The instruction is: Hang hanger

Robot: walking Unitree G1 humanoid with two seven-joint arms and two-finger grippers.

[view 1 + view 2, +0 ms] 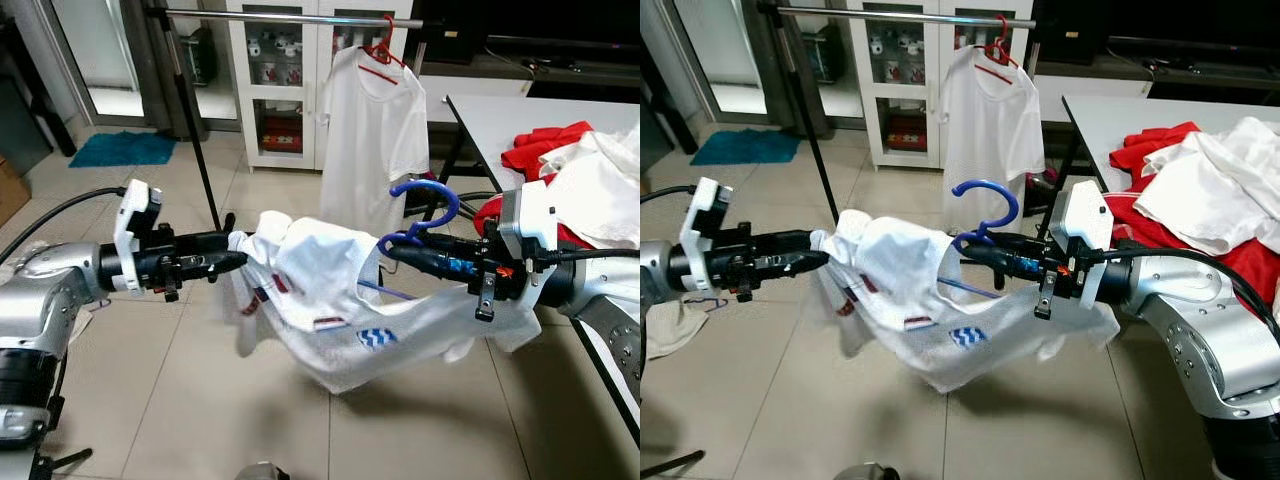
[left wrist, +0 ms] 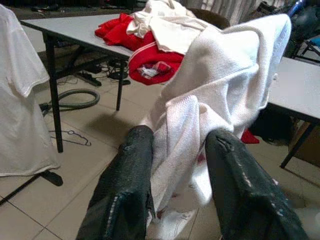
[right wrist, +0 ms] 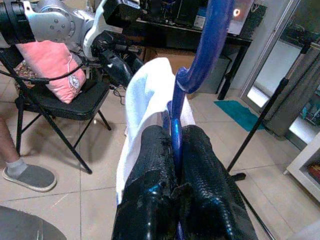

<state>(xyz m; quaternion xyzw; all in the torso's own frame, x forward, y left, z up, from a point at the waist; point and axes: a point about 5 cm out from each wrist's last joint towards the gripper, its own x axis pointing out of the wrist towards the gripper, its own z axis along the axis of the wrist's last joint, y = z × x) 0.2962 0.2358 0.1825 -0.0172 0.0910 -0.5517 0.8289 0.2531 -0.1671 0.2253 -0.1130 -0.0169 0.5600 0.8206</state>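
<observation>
**Operator:** Nearest to me, my right gripper (image 3: pixel 172 150) has its two pebbled black fingers pressed tight on the neck of the blue hanger (image 1: pixel 425 213), a smooth plastic rod that curls up into an open hook above the fingertips. The white shirt (image 1: pixel 330 290) is draped over that hanger, soft knit, rumpled, with small red and blue printed patches on the front.

**Observer:** And the left?

**Operator:** My left gripper (image 2: pixel 172 150) has its fingers spread a little, with a fold of the same shirt bunched between them (the weave looks coarse up close). I'm holding both arms out level, so the shirt sags between them above the pale tiled floor (image 1: pixel 180 400).

**Observer:** What's around you?

**Operator:** On my right, the white table (image 1: pixel 1110 110) with its straight edge, piled with red clothes (image 1: pixel 1160 145) and white clothes (image 1: pixel 1220 190); my right arm is just beside it. Bare tiles lie open ahead of the shirt.

**Observer:** Farther off?

**Operator:** A thin metal rail (image 1: pixel 290 17) runs across the top, on a slanted black pole (image 1: pixel 195 140). A white T-shirt (image 1: pixel 370 140) hangs from it on a red hanger (image 1: pixel 385 50); the stretch of rail to its left is bare. Behind stands a white glass-door cabinet (image 1: pixel 275 90), and a teal mat (image 1: pixel 125 148) lies far left.
</observation>
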